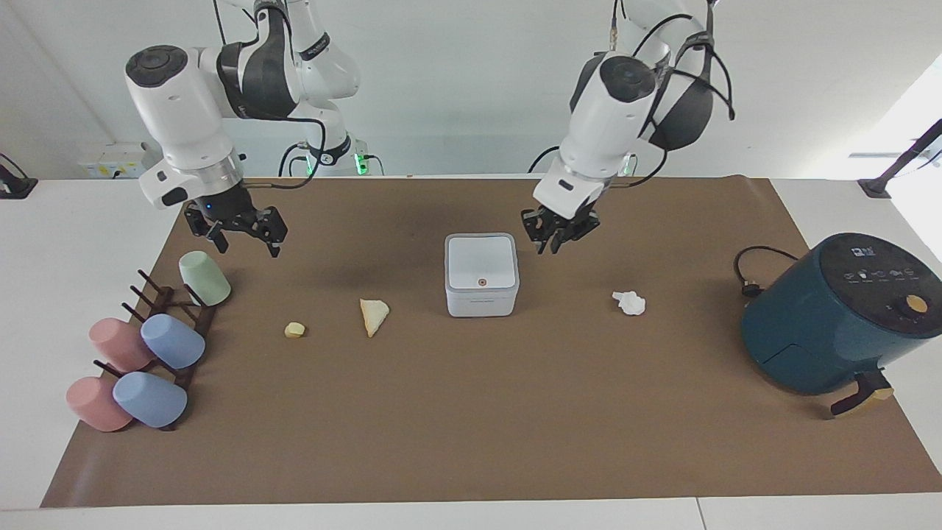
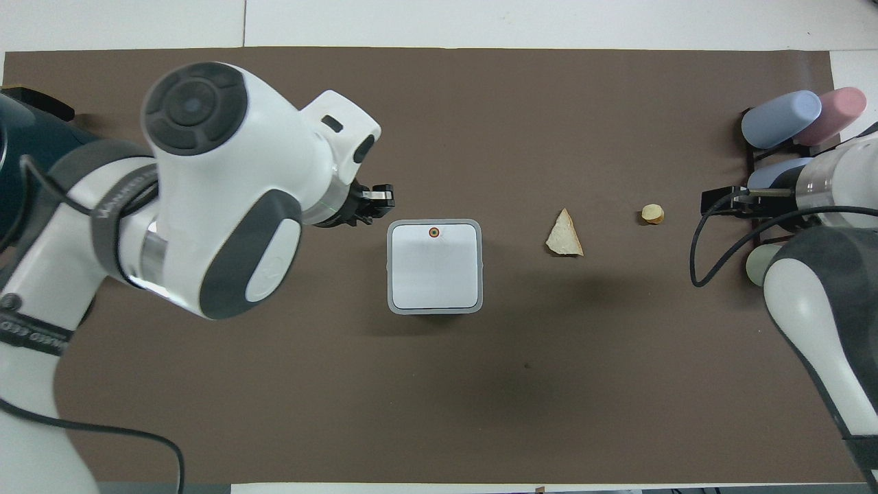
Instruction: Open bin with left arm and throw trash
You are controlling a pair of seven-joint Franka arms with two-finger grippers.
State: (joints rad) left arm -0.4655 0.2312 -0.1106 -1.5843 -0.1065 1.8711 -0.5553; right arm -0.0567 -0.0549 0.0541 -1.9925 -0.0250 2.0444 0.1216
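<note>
The white bin (image 1: 481,274) stands mid-mat with its lid shut, and the orange button (image 1: 482,281) shows on the lid. It also shows in the overhead view (image 2: 434,266). My left gripper (image 1: 557,235) hangs over the mat just beside the bin, toward the left arm's end, apart from it; in the overhead view only its tip (image 2: 376,199) shows. The tissue wad (image 1: 629,302) lies toward the left arm's end; the arm hides it overhead. The bread wedge (image 1: 374,315) (image 2: 565,234) and yellow lump (image 1: 294,330) (image 2: 652,214) lie toward the right arm's end. My right gripper (image 1: 246,241) (image 2: 717,201) is open and empty over the mat beside the green cup.
A dark-teal air fryer (image 1: 839,316) with its cord (image 1: 754,272) stands at the left arm's end. A dark rack (image 1: 173,324) holds a green cup (image 1: 204,277), blue cups and pink cups at the right arm's end.
</note>
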